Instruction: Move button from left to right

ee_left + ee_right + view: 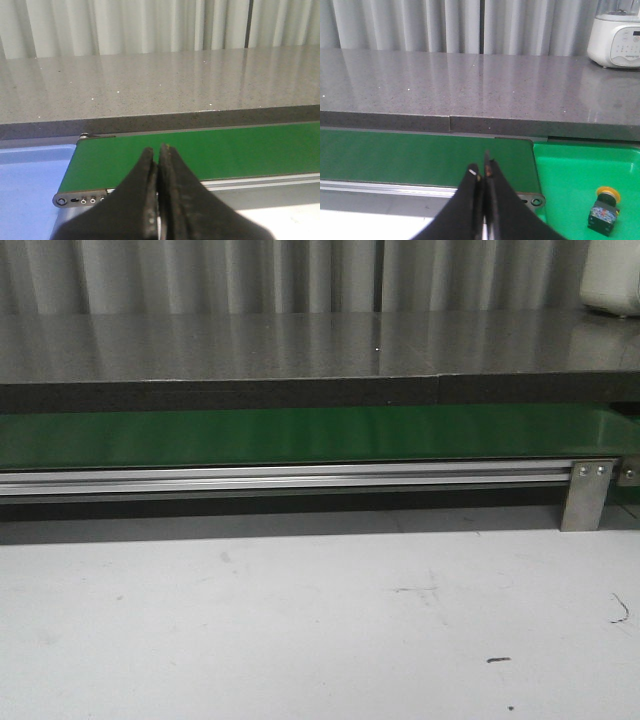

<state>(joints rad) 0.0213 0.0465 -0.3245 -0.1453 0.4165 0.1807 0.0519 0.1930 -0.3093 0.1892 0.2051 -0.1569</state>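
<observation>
The button [603, 211], a yellow cap on a black body, lies in a bright green bin [575, 180] past the end of the green conveyor belt [420, 157], seen only in the right wrist view. My right gripper [483, 171] is shut with nothing in it, over the belt's near rail and to one side of the button. In the left wrist view my left gripper [158, 150] is also shut and empty, above the other end of the belt [200, 152]. Neither gripper nor the button shows in the front view.
The belt [300, 435] runs across the front view on an aluminium rail [290, 478] with a bracket [587, 495]. Behind it stands a grey speckled counter [300, 345] with a white appliance [617, 37] on it. A blue bin [27, 185] sits beside the belt's left end.
</observation>
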